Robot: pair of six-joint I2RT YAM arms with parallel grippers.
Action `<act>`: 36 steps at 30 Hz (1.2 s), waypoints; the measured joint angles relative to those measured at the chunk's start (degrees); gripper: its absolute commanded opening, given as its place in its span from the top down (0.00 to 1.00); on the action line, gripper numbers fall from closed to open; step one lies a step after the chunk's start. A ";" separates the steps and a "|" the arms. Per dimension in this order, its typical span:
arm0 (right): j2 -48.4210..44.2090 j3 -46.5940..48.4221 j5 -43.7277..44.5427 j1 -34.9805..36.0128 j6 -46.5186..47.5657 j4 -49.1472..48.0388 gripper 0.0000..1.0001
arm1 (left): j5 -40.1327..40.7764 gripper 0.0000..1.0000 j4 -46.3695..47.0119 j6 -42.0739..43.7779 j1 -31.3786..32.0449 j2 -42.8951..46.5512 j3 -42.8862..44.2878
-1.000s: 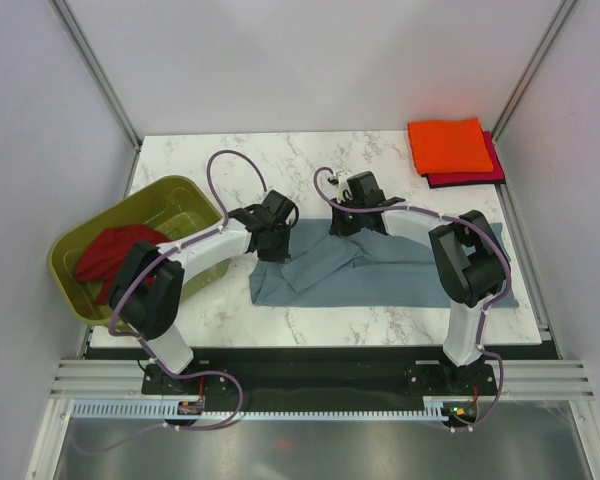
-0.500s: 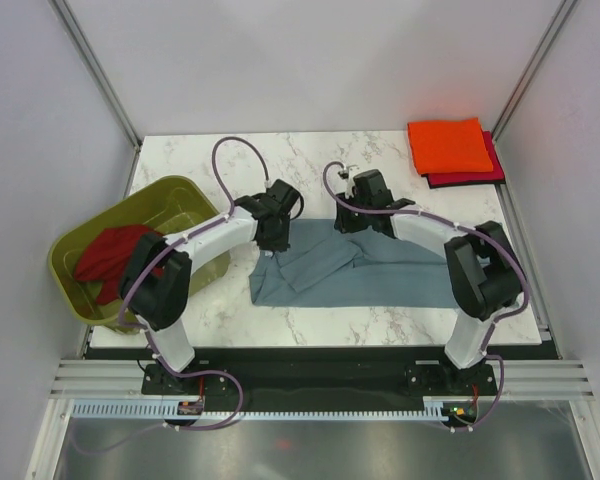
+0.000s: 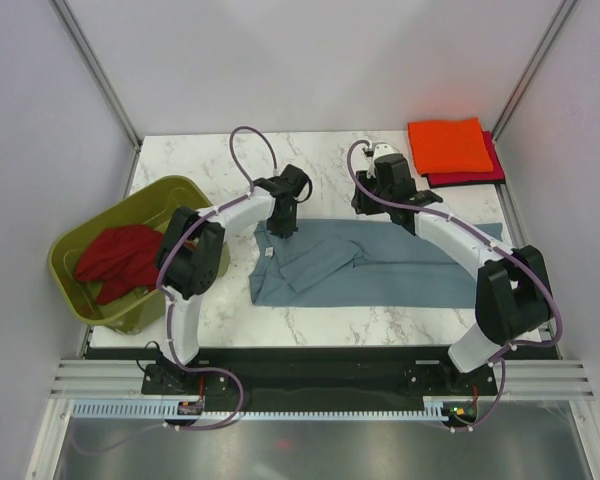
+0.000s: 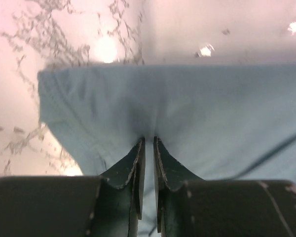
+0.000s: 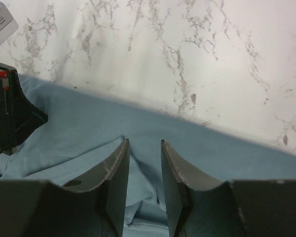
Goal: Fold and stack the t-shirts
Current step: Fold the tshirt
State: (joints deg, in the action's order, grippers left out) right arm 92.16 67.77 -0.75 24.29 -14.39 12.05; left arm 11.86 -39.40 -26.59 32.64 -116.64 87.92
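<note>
The slate blue-grey t-shirt [image 3: 380, 265] lies spread across the middle of the table, with a fold of cloth across its left half. My left gripper [image 3: 283, 225] is shut just over the shirt's far left edge; in the left wrist view [image 4: 148, 139] the jaws hold no cloth. My right gripper [image 3: 368, 207] is at the far edge near the middle. In the right wrist view [image 5: 144, 142] its jaws stand slightly apart in the air above the shirt [image 5: 89, 123], holding nothing. The bright orange t-shirt [image 3: 446, 145] lies folded on the magenta-red one [image 3: 485, 170] at the far right. The dark red t-shirt [image 3: 120, 258] lies crumpled in the tub.
An olive-green plastic tub [image 3: 185, 190] stands at the table's left edge. Bare marble table [image 3: 320, 160] lies beyond the shirt. Grey walls and metal posts close in the back and sides.
Both grippers have moved toward the far side of the table. The shirt lies much as it did before.
</note>
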 measured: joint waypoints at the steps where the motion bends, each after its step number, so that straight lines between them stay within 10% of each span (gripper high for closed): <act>1: -0.09 0.00 0.28 -0.42 0.02 0.24 0.60 | -0.02 0.81 -0.13 0.00 -0.44 -1.66 0.98; 10: -5.70 -0.44 2.16 -1.09 0.63 2.49 0.61 | -1.44 0.81 -3.06 0.44 -4.11 -11.41 14.19; 22: -11.61 -1.14 4.46 -3.67 2.43 3.21 0.62 | -5.38 0.73 0.11 2.58 -10.32 -37.27 57.70; 29: -11.89 0.57 3.91 -3.67 1.90 4.24 0.61 | -14.99 0.75 13.70 -0.22 -13.62 -23.06 38.88; 36: -17.00 -0.94 2.91 -3.67 -0.35 5.81 0.61 | -15.50 0.98 15.37 -0.57 -11.30 3.21 14.47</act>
State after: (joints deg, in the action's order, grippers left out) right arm 75.16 66.83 2.15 20.62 -14.74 17.87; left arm -3.64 -24.03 -27.16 21.34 -113.43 102.39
